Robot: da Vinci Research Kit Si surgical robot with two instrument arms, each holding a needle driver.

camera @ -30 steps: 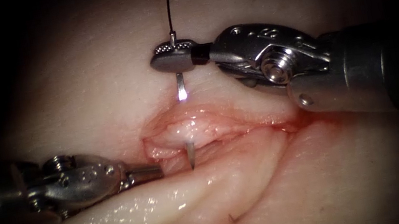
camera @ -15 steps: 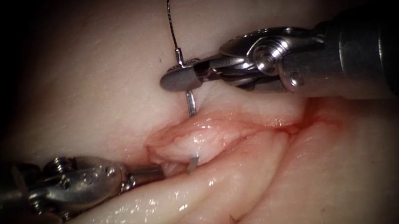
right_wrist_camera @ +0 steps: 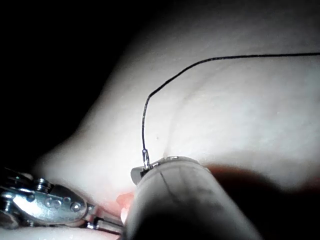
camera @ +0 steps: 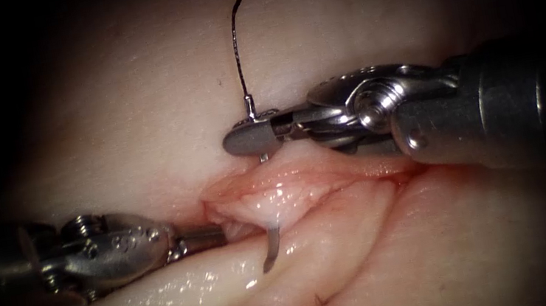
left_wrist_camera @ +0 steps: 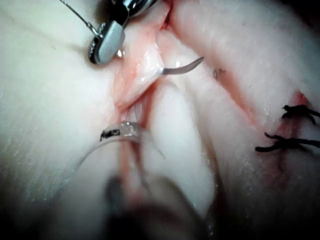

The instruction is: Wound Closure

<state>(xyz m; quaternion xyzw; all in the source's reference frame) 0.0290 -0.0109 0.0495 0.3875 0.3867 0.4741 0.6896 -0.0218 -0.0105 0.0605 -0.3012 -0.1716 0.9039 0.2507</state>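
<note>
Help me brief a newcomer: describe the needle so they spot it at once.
Start at the pink cut across the tissue. The right tool grips the needle near its thread end above the cut; its bright curved tip emerges below, the only bare metal sliver there.

Surgical training bench, lab setting. Evidence: a slab of pale pork-belly tissue (camera: 131,110) with an open cut (camera: 295,190), lit by an endoscope's narrow light that falls off to dark at the edges. Two steel wristed needle drivers work at it, left tool (camera: 216,234) and right tool (camera: 248,137). Curved needle (camera: 271,247) and black thread (camera: 236,39) present. Finished dark stitches (left_wrist_camera: 290,127) sit on a separate cut off to the side.
</note>
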